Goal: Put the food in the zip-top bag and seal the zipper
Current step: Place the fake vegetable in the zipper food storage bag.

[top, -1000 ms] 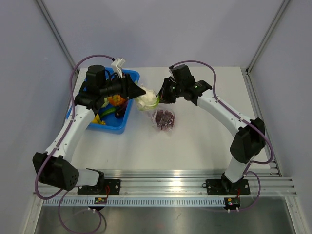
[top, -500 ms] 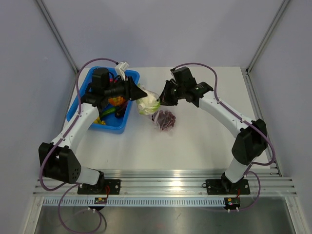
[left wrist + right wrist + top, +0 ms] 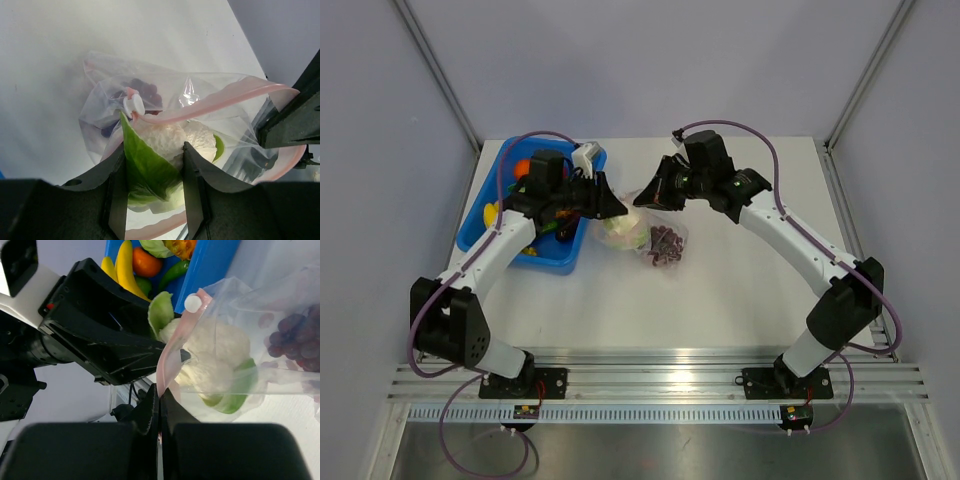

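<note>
The right gripper [image 3: 160, 395] pinches the pink zipper [image 3: 172, 347] of the bag [image 3: 260, 300] to keep its mouth open. This way the left gripper [image 3: 154, 150], closed on the cauliflower [image 3: 170, 137], can push it inside, near the grapes [image 3: 295, 335].

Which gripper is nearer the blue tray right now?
Left. The left gripper holds the cauliflower in the zip-top bag mouth, just beside the blue tray; the right gripper pinches the zipper, farther off.
</note>
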### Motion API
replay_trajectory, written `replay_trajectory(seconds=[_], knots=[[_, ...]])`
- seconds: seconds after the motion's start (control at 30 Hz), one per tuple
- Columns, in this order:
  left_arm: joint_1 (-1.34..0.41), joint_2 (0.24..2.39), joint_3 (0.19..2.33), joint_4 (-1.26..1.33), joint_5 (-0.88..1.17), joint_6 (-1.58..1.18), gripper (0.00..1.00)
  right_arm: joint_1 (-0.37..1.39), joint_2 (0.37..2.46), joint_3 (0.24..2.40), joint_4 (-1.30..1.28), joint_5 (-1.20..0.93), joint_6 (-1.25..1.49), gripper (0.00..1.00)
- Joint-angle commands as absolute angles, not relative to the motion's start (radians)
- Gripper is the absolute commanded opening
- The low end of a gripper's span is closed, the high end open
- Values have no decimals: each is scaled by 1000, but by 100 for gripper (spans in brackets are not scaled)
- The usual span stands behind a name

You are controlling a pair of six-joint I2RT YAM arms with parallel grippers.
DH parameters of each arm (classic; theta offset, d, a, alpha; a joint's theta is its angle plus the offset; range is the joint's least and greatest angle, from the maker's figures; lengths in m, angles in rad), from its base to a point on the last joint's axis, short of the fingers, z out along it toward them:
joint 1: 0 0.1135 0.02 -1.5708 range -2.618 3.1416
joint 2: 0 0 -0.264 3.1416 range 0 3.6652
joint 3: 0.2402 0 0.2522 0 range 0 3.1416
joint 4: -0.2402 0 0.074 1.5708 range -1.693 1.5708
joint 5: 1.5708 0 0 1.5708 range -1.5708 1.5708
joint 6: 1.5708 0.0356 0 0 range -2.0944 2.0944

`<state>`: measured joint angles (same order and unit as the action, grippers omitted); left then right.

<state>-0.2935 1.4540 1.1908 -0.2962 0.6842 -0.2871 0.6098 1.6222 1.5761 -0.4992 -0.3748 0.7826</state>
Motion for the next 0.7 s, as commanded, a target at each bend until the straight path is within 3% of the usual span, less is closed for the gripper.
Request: replay_trajectory(seconds=[0.0, 0.07, 0.1, 0.17, 0.3, 0.43, 0.47, 0.57, 0.67], knots=[[-345, 1489, 1265, -297, 612, -279, 7, 620, 1614, 1606, -407, -436, 816, 0], [-353, 1525, 1322, -389, 604, -256, 56, 620, 1617, 1606, -408, -434, 818, 0], [-356, 1529, 1350, -428, 606, -241, 74, 620, 1618, 1603, -411, -430, 816, 0], [-356, 1505, 1410, -513, 592, -204, 83, 620, 1612, 1603, -422, -419, 808, 0], [-339, 1386, 1411, -549, 592, -178, 83, 618, 1605, 1601, -445, -385, 796, 0], [-247, 1296, 1316, -460, 731, -235, 66, 617, 1612, 1603, -440, -383, 799, 0], [-239, 1289, 1310, -465, 729, -232, 66, 617, 1611, 1603, -439, -387, 802, 0], [-230, 1298, 1304, -530, 637, -204, 64, 615, 1611, 1606, -434, -391, 804, 0], [-224, 1319, 1273, -561, 531, -234, 49, 615, 1608, 1608, -437, -390, 802, 0]])
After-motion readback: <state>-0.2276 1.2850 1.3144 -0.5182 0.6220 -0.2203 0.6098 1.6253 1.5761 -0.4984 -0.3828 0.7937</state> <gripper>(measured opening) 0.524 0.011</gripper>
